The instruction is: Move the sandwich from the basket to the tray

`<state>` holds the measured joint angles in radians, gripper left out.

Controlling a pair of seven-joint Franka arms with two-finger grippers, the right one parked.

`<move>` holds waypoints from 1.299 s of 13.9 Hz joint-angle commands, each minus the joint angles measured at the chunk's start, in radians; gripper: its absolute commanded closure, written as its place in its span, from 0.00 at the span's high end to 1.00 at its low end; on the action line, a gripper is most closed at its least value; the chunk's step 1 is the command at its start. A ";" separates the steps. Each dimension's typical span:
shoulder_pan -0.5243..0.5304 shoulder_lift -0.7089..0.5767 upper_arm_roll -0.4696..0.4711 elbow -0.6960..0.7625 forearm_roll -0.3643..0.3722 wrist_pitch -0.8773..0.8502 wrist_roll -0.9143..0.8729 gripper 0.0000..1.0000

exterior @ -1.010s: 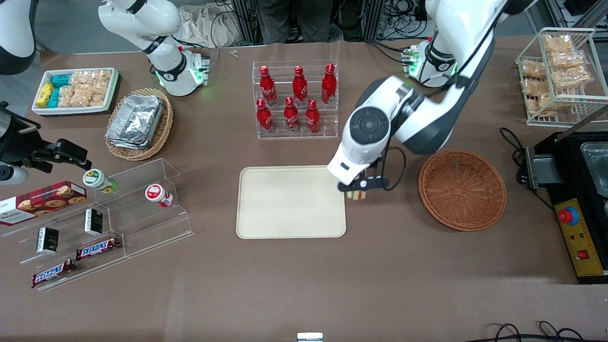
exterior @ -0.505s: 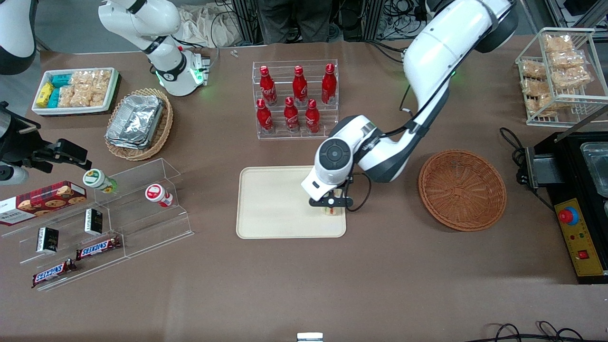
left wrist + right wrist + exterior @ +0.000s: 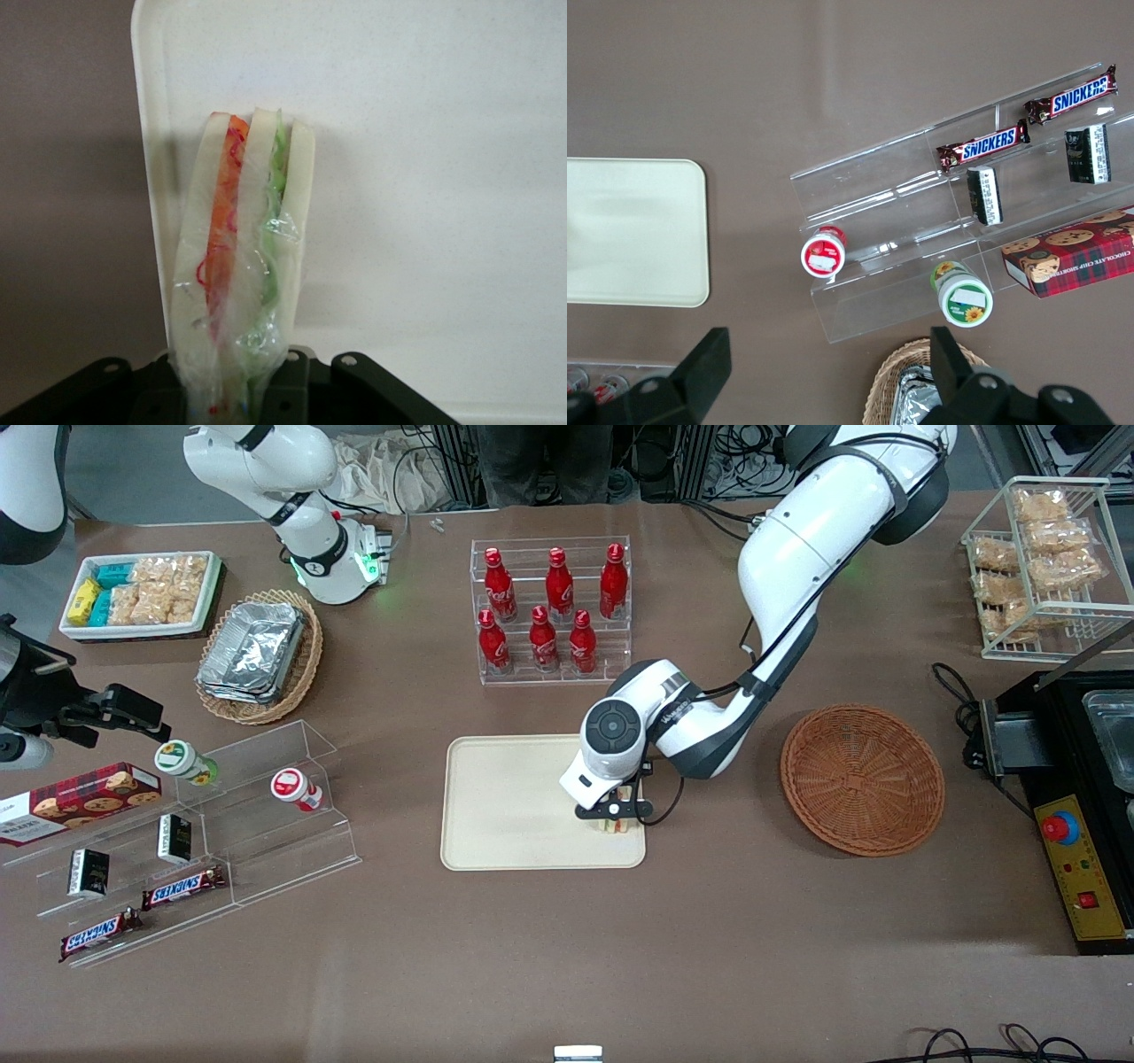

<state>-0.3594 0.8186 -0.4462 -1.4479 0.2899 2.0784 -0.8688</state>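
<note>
One second has carried the gripper (image 3: 613,812) from just outside the tray (image 3: 514,806) to low over its basket-side corner — closed on the sandwich (image 3: 615,822), basket (image 3: 861,778) empty — so release looks imminent

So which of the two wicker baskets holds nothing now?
The round reddish-brown basket toward the working arm's end is empty. The paler oval basket holds foil containers. The gripper holds the sandwich over the tray.
</note>
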 commanded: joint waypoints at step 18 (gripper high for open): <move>0.007 -0.578 0.469 0.027 -0.299 -0.555 0.585 1.00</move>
<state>-0.3454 0.3044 -0.0244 -1.3810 0.0126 1.5586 -0.3295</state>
